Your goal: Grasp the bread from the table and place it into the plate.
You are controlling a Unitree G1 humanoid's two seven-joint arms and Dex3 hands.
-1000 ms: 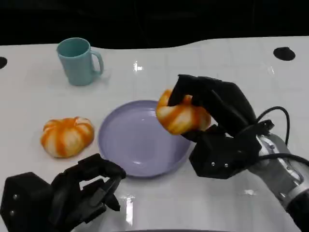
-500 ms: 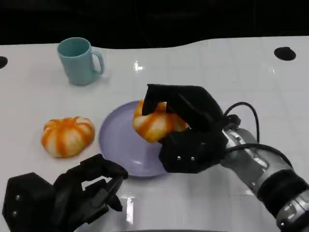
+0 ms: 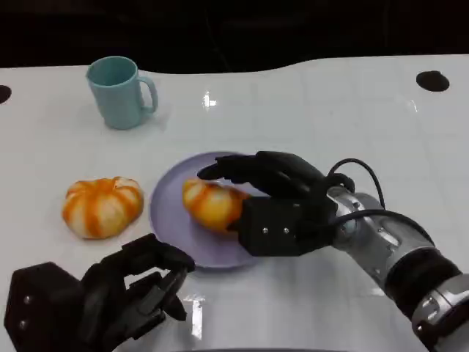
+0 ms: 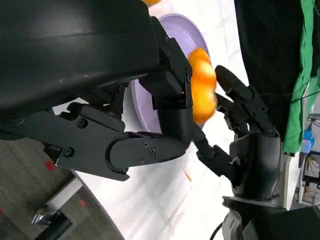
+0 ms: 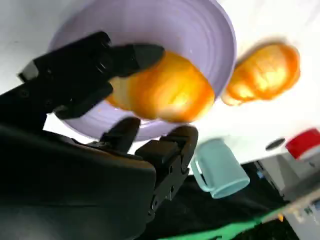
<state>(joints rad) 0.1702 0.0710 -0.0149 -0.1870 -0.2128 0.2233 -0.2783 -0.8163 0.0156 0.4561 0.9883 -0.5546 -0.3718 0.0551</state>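
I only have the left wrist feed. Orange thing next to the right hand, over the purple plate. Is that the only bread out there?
Observer: No. A second orange bread sits on the table to the robot's left of the plate, clear of its rim.
Operator: Anything else on the table I could hit?
Observer: A teal mug stands upright at the far left, well beyond the plate.
Operator: Is the right hand really gripping the bread?
Observer: The right hand has fingers across the top of the bread and others below it, over the plate. I cannot tell whether the bread touches the plate.
Operator: And my left hand?
Observer: The left hand hangs near the table's front edge, holding nothing.
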